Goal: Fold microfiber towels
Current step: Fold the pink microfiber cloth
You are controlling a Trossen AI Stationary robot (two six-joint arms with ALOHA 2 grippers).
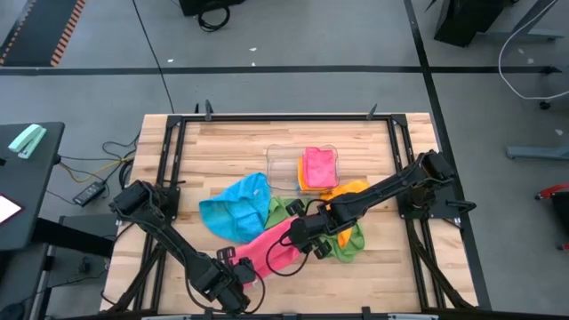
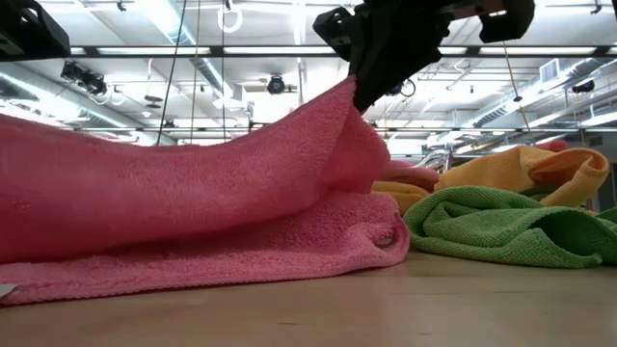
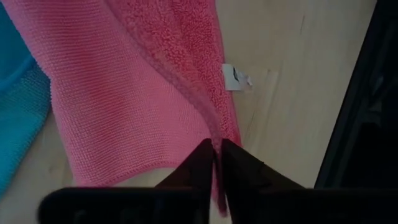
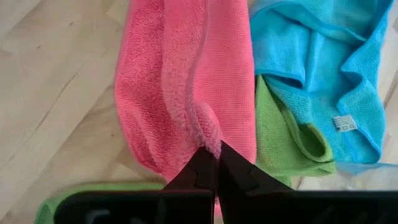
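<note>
Towel heap (image 1: 293, 227) mid-table; bare edges

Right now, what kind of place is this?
Probably a robotics lab or workshop: a framed wooden table on a grey concrete floor, loose cables beside it, and exposed ceiling lights.

The high view looks straight down from well above on the whole light wooden slatted table (image 1: 222, 142). The low view sits at tabletop height, very near the long pink microfiber towel (image 2: 174, 212), facing level across toward the room's ceiling lights. Each wrist view looks down closely along its own dark fingers. All four views share that pink towel.
</note>
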